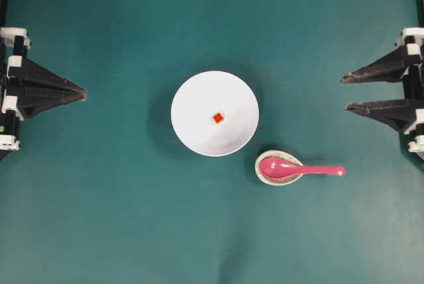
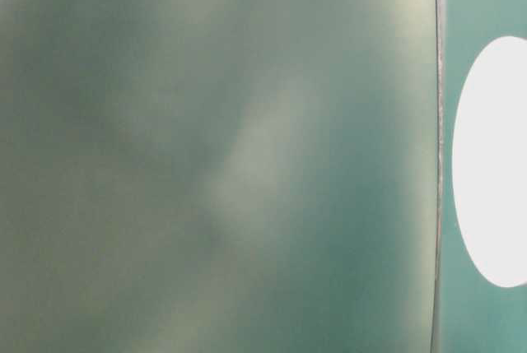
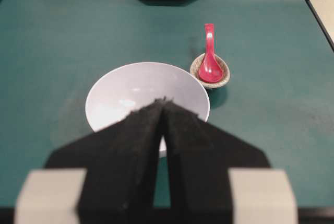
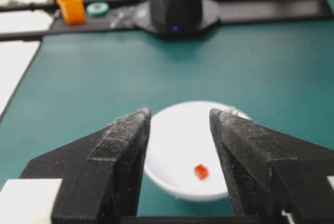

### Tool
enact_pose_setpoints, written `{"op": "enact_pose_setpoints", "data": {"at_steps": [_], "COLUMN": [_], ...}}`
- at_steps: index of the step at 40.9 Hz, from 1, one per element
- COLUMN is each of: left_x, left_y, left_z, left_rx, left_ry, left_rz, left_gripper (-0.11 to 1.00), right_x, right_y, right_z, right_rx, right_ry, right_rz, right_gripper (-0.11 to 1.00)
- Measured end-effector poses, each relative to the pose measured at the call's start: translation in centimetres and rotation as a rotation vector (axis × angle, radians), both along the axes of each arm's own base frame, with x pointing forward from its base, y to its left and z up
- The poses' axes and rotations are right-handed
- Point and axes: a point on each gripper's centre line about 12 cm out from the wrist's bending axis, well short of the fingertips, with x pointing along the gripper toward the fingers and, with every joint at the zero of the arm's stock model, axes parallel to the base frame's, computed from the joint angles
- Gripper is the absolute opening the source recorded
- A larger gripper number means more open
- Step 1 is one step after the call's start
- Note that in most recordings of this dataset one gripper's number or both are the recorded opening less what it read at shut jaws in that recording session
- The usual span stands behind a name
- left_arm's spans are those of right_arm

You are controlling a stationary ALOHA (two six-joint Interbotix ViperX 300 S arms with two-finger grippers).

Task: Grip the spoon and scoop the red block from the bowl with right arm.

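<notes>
- Your right gripper [image 1: 346, 93] is moving at the table's right edge, jaws spread wide, nothing in them.
- Your left gripper [image 1: 83, 91] sits opposite, fingers pinched together and empty.
- The bowl [image 1: 192, 128] is mid-table with the red block [image 1: 218, 118] inside.
- The spoon [image 1: 298, 169] lies just beside it, scoop resting in the speckled dish [image 1: 263, 177], handle pointing at your right arm.

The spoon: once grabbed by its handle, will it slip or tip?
Its glossy finish suggests the spoon may slip. The scoop sits in the speckled rest while the handle juts out unsupported, so pressing there could tip it. It looks rigid.
</notes>
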Motion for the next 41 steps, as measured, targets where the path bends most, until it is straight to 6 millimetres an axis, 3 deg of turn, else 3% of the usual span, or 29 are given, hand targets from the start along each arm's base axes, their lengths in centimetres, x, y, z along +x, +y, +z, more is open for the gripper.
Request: {"op": "enact_pose_setpoints", "data": {"at_steps": [6,21,41], "left_x": [0.0,0.1,0.0], "left_y": [0.0,0.0,0.0], "left_z": [0.0,-0.1,-0.1], "left_rx": [-0.002,0.0,-0.002], "left_ry": [0.002,0.005,0.006], "left_rz": [0.0,0.0,0.0], "left_gripper": [0.02,0.02,0.02], "right_x": [0.7,2.6,2.4], "right_y": [0.6,3.3,5.4], "right_z": [-1.1,-6.7,-12.9], "right_rx": [0.061,0.132,0.176], "right_ry": [0.051,0.145,0.206], "right_rz": [0.02,0.074,0.023], "right_gripper": [0.54,0.54,0.54]}}
